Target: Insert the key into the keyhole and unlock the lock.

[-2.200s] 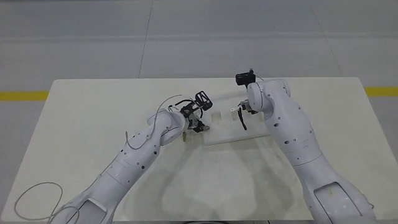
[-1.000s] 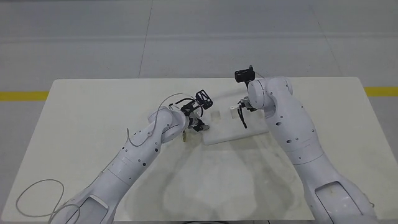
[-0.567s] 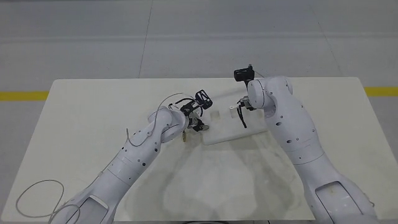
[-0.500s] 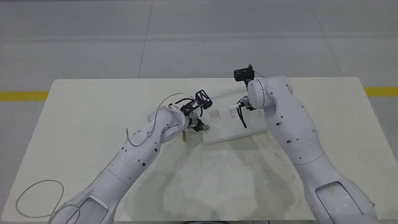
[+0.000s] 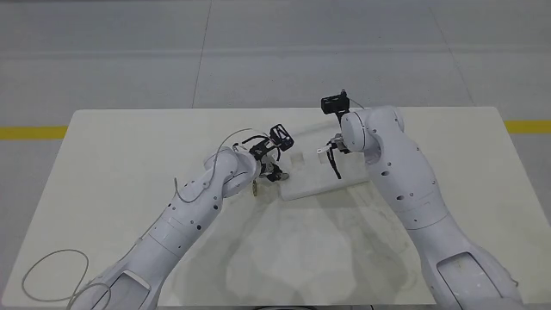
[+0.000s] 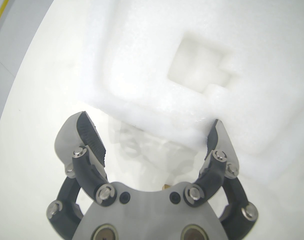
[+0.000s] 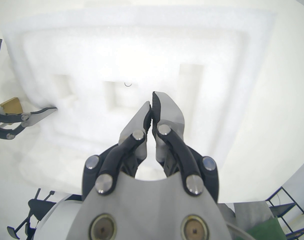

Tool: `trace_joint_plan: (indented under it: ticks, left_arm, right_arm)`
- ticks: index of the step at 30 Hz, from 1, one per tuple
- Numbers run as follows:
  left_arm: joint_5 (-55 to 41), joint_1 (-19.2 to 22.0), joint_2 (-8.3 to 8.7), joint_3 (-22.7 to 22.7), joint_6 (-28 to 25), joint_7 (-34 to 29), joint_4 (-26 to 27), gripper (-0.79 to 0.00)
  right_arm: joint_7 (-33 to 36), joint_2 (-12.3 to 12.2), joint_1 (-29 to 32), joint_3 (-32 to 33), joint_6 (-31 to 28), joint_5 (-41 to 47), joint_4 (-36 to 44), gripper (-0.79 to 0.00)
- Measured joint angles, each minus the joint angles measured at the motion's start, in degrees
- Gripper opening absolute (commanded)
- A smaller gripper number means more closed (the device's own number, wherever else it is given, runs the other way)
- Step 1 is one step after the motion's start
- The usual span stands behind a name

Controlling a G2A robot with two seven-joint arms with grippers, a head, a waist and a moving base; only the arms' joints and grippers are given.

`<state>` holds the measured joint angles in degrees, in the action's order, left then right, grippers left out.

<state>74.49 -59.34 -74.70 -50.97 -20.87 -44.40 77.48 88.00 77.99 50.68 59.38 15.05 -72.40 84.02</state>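
1. In the top view you see a white surface (image 5: 129, 155) with a white foam tray (image 5: 320, 188) at the centre of the frame. Two white arms come in from the lower corners and meet at the tray.
2. Your left end effector (image 6: 149, 121) is spread wide at the tray's left edge in the top view. In the left wrist view one fingertip touches the foam rim, and the other stands apart over the bare surface.
3. The lock (image 7: 11, 104), a small brass block, sits at the far left of the right wrist view. It is just beside the left end effector's linkage and outside the tray's edge.
4. A square recess (image 6: 199, 63) is cut into the foam in the upper right of the left wrist view.
5. Your right end effector (image 7: 152, 106) is pressed together at the centre of the right wrist view, over the middle of the tray. You cannot tell whether anything thin is pinched between its tips.
6. A small dark ring (image 7: 127, 84) lies on the foam just above and left of those tips.
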Motion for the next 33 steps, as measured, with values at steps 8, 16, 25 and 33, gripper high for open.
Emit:
trace_joint_plan:
  ticks: [8, 16, 25, 33]
  left_arm:
    - [0.06, 0.08, -0.08, -0.03, 0.14, 0.18, -0.14, 0.000]
    - [-0.02, 0.28, -0.18, -0.05, 0.21, 0.27, -0.47, 0.000]
    - [0.11, 0.50, -0.29, 0.02, 0.16, 0.54, -0.82, 0.000]
    - [0.35, 0.39, -0.31, -0.10, 0.23, 0.69, -0.78, 0.000]
  right_arm:
    - [0.00, -0.10, -0.04, 1.50, 0.16, 1.28, 0.20, -0.785]
    - [0.00, -0.14, 0.05, 1.36, -0.35, 0.43, 0.40, -0.785]
    - [0.00, 0.09, 0.11, -0.19, -0.36, -0.16, 1.10, -0.785]
    - [0.00, -0.02, -0.21, 0.94, 0.22, 0.34, 1.50, -0.785]
